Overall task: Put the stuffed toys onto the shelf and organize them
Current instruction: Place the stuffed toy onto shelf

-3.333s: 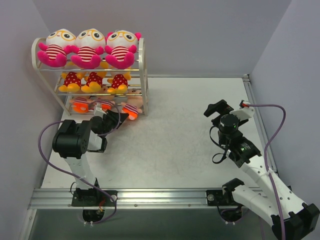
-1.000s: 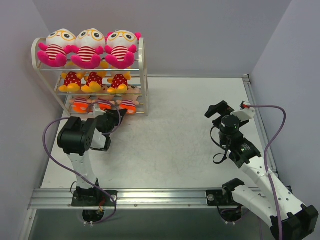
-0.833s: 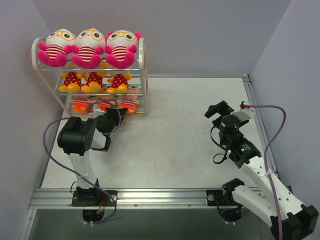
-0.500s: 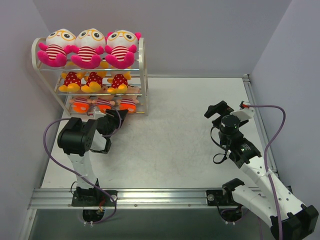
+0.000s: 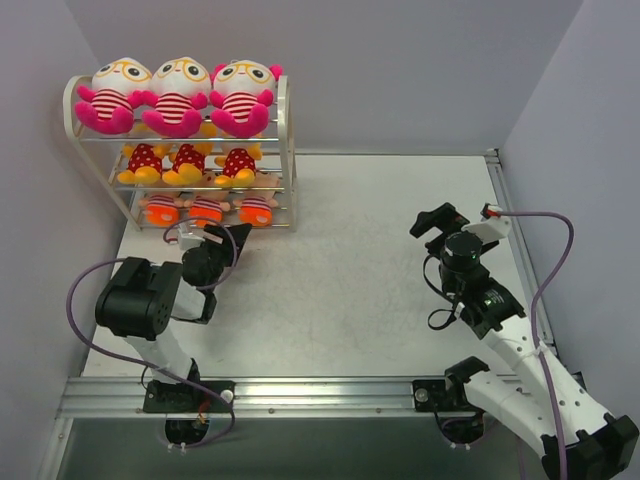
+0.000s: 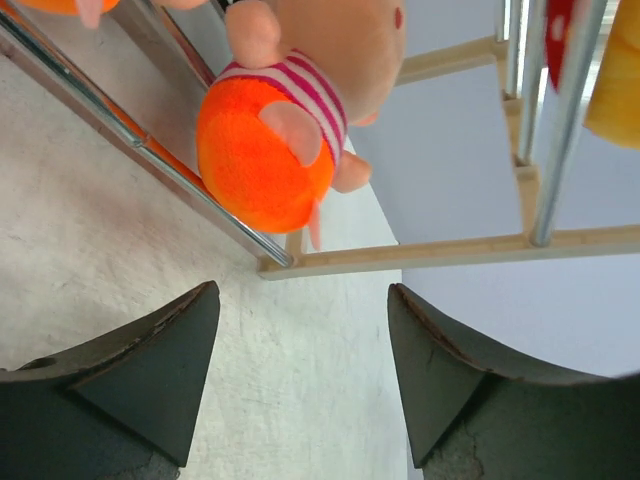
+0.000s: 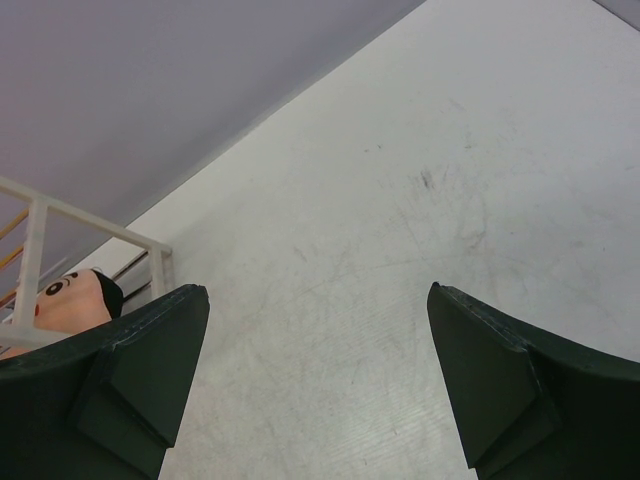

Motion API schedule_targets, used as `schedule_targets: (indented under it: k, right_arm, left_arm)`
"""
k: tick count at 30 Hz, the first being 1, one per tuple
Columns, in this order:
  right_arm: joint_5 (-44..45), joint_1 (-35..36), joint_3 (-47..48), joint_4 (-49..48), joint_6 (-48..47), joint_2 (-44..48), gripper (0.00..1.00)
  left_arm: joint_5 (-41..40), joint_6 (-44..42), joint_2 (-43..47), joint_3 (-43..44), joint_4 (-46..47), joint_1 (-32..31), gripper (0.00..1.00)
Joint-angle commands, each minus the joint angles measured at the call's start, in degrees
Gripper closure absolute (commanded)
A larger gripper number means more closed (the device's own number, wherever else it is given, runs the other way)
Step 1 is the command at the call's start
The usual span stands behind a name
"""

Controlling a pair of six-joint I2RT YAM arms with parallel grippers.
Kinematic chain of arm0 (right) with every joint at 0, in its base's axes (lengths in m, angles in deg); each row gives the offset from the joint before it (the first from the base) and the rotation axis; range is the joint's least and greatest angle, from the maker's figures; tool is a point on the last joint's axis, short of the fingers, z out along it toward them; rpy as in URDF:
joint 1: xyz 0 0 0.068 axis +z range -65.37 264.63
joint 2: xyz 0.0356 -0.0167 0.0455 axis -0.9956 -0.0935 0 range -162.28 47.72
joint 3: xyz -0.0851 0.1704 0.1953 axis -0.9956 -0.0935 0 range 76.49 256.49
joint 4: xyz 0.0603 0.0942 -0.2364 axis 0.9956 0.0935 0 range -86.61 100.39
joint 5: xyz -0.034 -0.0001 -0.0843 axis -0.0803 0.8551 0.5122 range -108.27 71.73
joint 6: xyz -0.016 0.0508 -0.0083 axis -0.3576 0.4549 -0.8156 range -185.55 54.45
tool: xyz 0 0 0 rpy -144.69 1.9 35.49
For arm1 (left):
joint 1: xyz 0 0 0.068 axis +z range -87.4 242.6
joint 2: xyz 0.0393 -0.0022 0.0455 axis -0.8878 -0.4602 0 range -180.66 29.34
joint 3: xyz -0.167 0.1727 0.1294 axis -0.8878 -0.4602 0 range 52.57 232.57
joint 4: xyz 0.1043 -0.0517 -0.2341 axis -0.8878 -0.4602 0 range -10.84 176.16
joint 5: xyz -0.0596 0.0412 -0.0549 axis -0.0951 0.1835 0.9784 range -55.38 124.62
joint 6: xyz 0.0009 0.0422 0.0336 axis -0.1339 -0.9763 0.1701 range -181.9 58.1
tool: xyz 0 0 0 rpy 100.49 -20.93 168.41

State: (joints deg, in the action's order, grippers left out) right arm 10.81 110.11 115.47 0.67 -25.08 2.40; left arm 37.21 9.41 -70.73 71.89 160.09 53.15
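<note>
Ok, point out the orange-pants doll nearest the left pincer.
The rightmost doll on the bottom tier, by the shelf's right end post. The open left pincer points straight at it; the middle doll and left doll sit farther off.

Cream-white shelf (image 5: 289, 150). 3 pink toys (image 5: 175, 100) with red-striped white bellies; 3 yellow toys (image 5: 189, 160) in red dotted dresses; 3 peach toys (image 5: 209, 210) in orange pants. Pale grey desk (image 5: 350, 250).

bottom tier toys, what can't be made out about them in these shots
- Top external: the bottom tier toys show little more than orange pants. Their faces are hidden under the rods of the shelf and the tier above.
- Left wrist: the nearest toy has its head cut off by the top edge, so no face shows.
- Right wrist: a black-haired toy shows only part of its face. The shelf frame and the left edge hide the rest.
</note>
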Motion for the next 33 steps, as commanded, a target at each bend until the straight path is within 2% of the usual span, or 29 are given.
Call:
schedule_targets:
  k: [1, 5, 8, 9, 11, 12, 14, 15, 18, 23, 33]
  right_arm:
    - [0.8, -0.6, 1.5, 0.2, -1.6, 1.3, 0.04]
    - [1.2, -0.5, 2.8, 1.3, -3.3, 1.6, 0.03]
    - [1.9, -0.6, 3.4, 2.2, -4.4, 2.1, 0.03]
    - [2.1, -0.7, 3.7, 2.5, -4.8, 2.2, 0.03]
    - [2.5, -0.7, 3.9, 2.5, -5.1, 2.3, 0.03]
    - [2.6, -0.8, 4.2, 2.5, -5.2, 2.3, 0.03]
    - [2.6, -0.9, 4.3, 2.5, -5.5, 2.3, 0.03]
    - [2.7, -0.9, 4.6, 2.5, -5.6, 2.3, 0.03]
    - [2.5, -1.0, 5.0, 3.9, -6.2, 2.3, 0.03]
    - [2.5, -1.0, 6.1, 4.8, -8.0, 2.3, 0.03]
    - [2.5, -1.0, 9.8, 8.4, -11.5, 3.7, 0.03]
  left_arm:
    - [-1.1, -1.1, 6.0, -2.6, 13.4, -0.1, 0.24]
    - [-1.1, -3.1, 15.8, -6.1, 5.5, 0.0, 0.2]
    - [-1.4, -6.3, 28.5, -5.8, -8.9, 0.2, 0.16]
    - [-1.8, -7.3, 35.7, -5.3, -18.6, 0.4, 0.15]
    - [-3.5, -10.6, 43.0, -3.9, -28.4, 0.4, 0.13]
    - [-4.2, -11.7, 49.6, -2.6, -36.8, 0.5, 0.13]
    - [-5.7, -14.5, 55.7, -0.9, -44.8, 0.5, 0.12]
    - [-5.8, -15.4, 60.3, 1.3, -52.5, 0.7, 0.11]
    - [-5.7, -20.5, 66.4, 5.0, -64.8, 1.0, 0.1]
    - [-6.4, -29.9, 68.8, 14.9, -80.8, 1.1, 0.07]
    - [-6.0, -41.6, 64.8, 28.2, -91.4, 1.2, 0.04]
